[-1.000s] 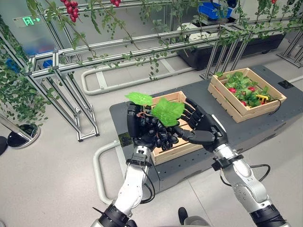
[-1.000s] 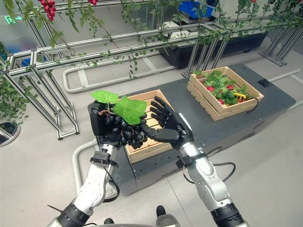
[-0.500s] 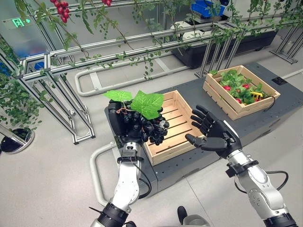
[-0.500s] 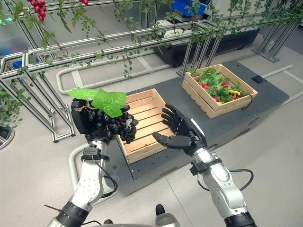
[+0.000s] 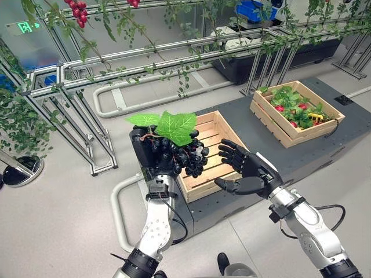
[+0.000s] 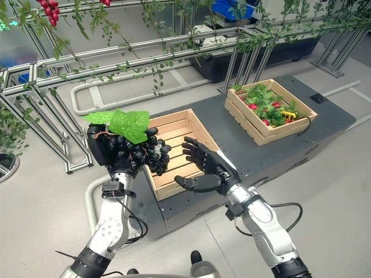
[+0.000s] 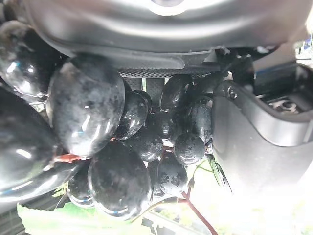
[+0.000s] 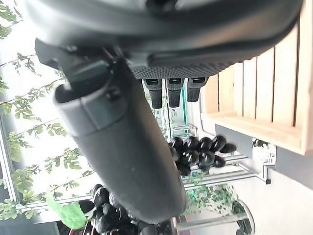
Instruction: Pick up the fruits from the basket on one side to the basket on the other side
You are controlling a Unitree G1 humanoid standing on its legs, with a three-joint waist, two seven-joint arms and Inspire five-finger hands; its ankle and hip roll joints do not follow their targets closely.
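The left robot hand [image 5: 152, 155] is clutching a bunch of grapes [image 5: 184, 157], its dark fingers curling round the fruit at about 9 o'clock of the near crate [image 5: 215, 155]. The grapes are glossy, black and oval, and two broad, veined green leaves [image 5: 175, 126] are sitting on top of the bunch. In the left wrist view the berries [image 7: 88, 115] are crowding against the palm, with a thin reddish stem showing between them; much of the bunch is hiding behind the hand's bulk. The bunch is hanging over the crate's left rim, not resting in it.

The right robot hand [image 5: 250, 172] is floating at about 4 o'clock of the same crate, palm turned toward the grapes, fingers spread straight and thumb sticking out, grasping nothing and staying clear of the fruit.

The near crate is a shallow box of pale wooden slats, sitting on a dark, flat, matte surface [image 5: 249, 128].

Further off, at 2 o'clock, a second slatted crate [image 5: 297, 112] is standing on the same surface, well apart from the first. It is holding green leaves and small red fruits; something yellow is lying among them, too small to make out.

Beyond the surface, aluminium frames [image 5: 174, 49] are carrying leafy vines, with a red berry cluster [image 5: 76, 8] hanging at 11 o'clock.
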